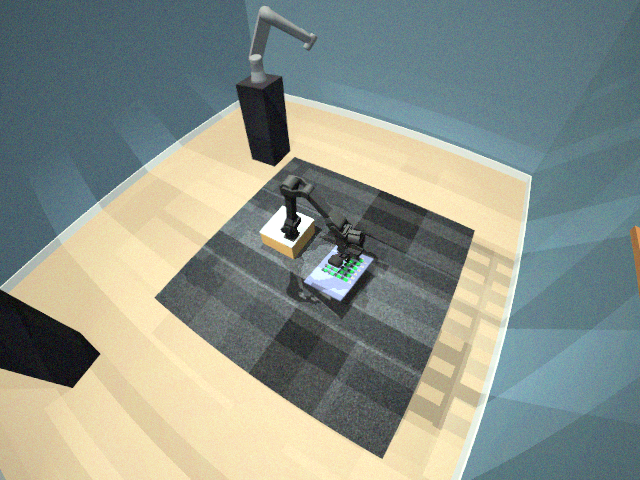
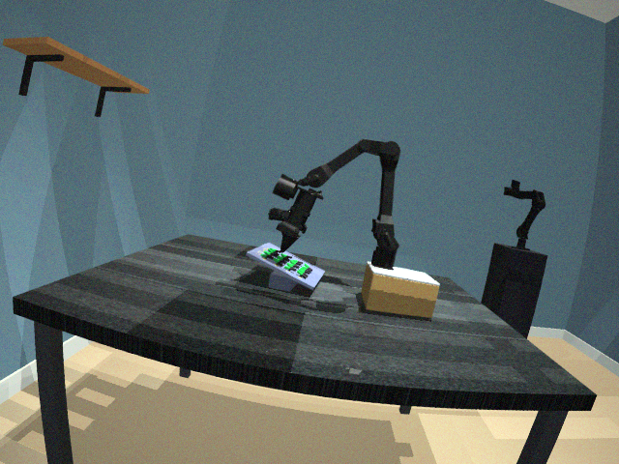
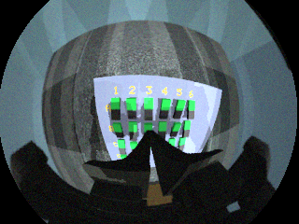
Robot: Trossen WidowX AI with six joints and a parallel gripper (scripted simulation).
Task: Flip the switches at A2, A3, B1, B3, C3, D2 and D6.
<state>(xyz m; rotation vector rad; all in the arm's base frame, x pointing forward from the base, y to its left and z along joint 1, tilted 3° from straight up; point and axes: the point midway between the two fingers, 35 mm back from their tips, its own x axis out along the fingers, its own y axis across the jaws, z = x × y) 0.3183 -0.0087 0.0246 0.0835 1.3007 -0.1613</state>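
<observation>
Left in the exterior view: switch panel (image 1: 323, 285) (image 2: 316, 282) (image 3: 104, 93) on the table (image 1: 305, 341) (image 2: 224, 319), tilted toward the arm base, probably for easier pressing. Over it, gripper (image 1: 338, 262) (image 2: 282, 250) (image 3: 149, 133) clenched on nothing, pointed down near B3, likely to make a narrow poker. Farther right: arm base on block (image 1: 276, 246) (image 2: 397, 298), presumably for height.

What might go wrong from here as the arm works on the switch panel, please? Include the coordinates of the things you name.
The closed gripper (image 1: 338, 262) (image 2: 282, 249) (image 3: 149, 133) is low over tightly packed switches, so a small sideways slip might flip a neighbour. Its fingertips also hide part of the lower rows in the wrist view, so a wrong press there could go unnoticed.
</observation>
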